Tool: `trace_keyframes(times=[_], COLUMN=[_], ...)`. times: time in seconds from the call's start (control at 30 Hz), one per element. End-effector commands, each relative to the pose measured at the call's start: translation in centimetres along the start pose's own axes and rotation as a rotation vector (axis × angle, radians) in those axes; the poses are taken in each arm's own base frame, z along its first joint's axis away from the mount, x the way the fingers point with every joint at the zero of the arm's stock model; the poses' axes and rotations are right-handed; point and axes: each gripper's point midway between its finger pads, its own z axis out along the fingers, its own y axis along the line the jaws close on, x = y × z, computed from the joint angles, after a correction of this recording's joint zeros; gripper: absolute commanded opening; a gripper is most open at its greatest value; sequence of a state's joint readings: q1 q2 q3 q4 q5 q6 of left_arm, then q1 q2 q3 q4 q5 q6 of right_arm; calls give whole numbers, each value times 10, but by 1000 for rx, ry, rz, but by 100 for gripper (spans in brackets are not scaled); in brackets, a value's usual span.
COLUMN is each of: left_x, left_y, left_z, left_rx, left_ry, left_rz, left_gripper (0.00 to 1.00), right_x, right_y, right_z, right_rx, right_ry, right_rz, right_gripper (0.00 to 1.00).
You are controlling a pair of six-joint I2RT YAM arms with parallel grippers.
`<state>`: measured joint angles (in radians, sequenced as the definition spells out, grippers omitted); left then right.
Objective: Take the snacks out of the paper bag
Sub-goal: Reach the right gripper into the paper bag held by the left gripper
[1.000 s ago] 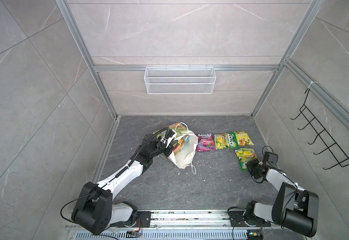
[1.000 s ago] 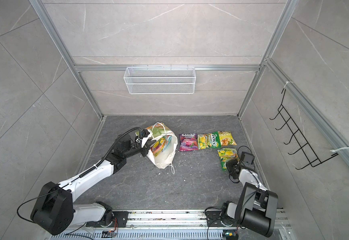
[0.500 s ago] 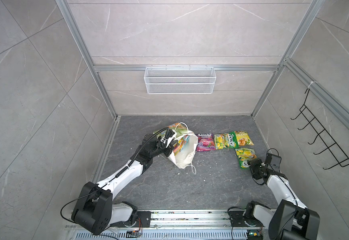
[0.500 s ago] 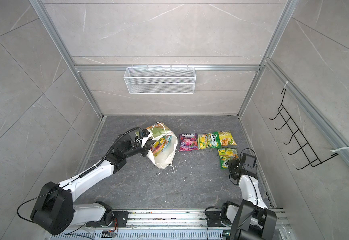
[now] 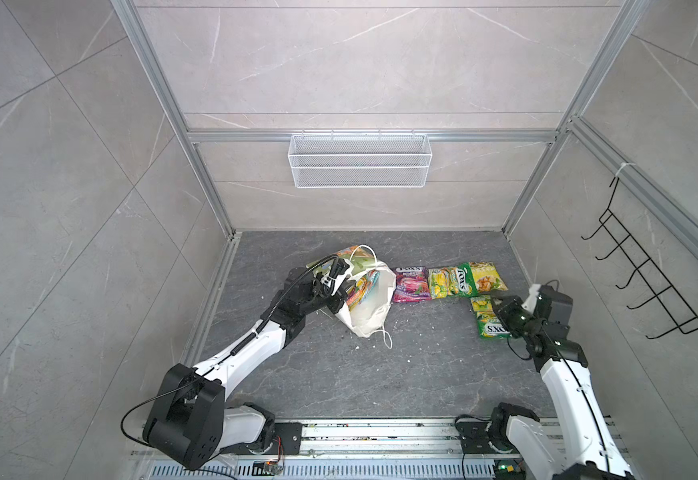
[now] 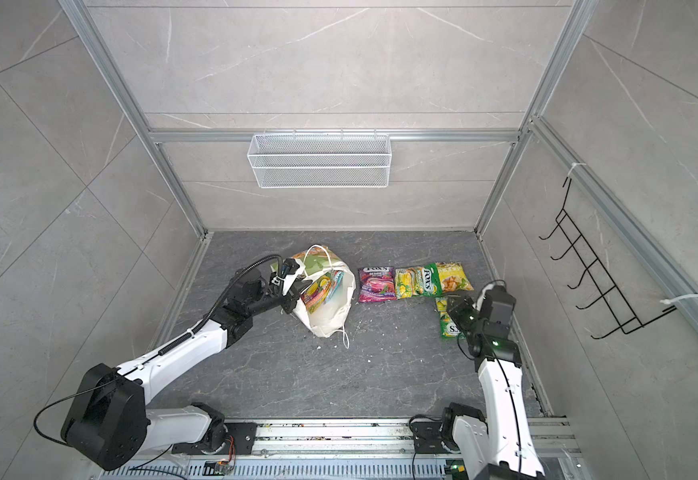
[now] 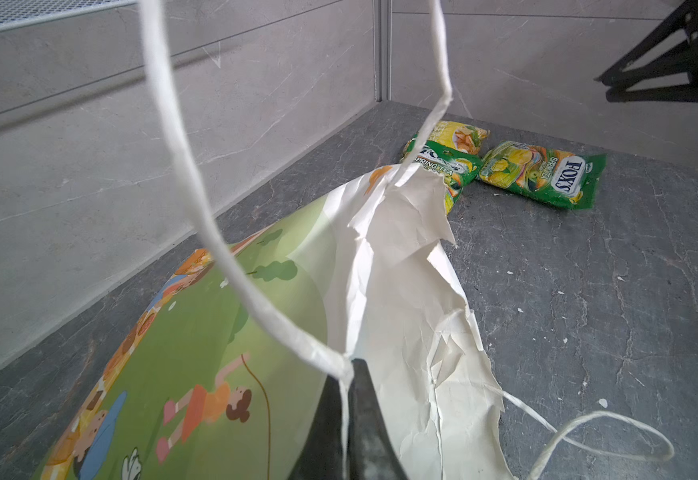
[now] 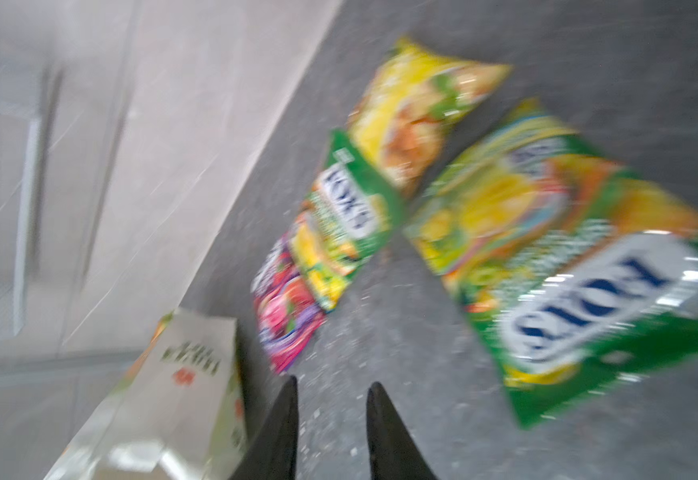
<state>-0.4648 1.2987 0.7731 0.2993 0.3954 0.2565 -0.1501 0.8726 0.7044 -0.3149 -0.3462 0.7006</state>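
Note:
The paper bag lies on its side on the dark floor, its torn mouth facing right. My left gripper is shut on the paper bag's rim where the cord handle joins. Colourful snacks show inside the mouth. Outside lie a purple pouch, a yellow-green pouch, a yellow pouch and a green pouch. My right gripper hovers open over bare floor beside the green pouch, with nothing between its fingers.
A white wire mesh basket hangs on the back wall. A black hook rack sticks out from the right wall. The bag's other cord handle trails on the floor. Paper crumbs dot the floor.
My right arm has lifted off the floor and now stands above the green pouch, which stays on the floor. The left arm and the bag have not moved.

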Motion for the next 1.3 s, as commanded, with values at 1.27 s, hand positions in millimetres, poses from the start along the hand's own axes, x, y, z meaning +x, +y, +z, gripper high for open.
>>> trace_keyframes(times=[1.27], left_x=[-28], left_y=[-7], left_z=[-13], left_rx=[27], left_ry=[-72], left_rz=[31], left_gripper=[0], right_x=[272], right_y=[166], right_z=[172], right_rx=[-189], right_ry=[266], right_rz=[-485], right_gripper=[5])
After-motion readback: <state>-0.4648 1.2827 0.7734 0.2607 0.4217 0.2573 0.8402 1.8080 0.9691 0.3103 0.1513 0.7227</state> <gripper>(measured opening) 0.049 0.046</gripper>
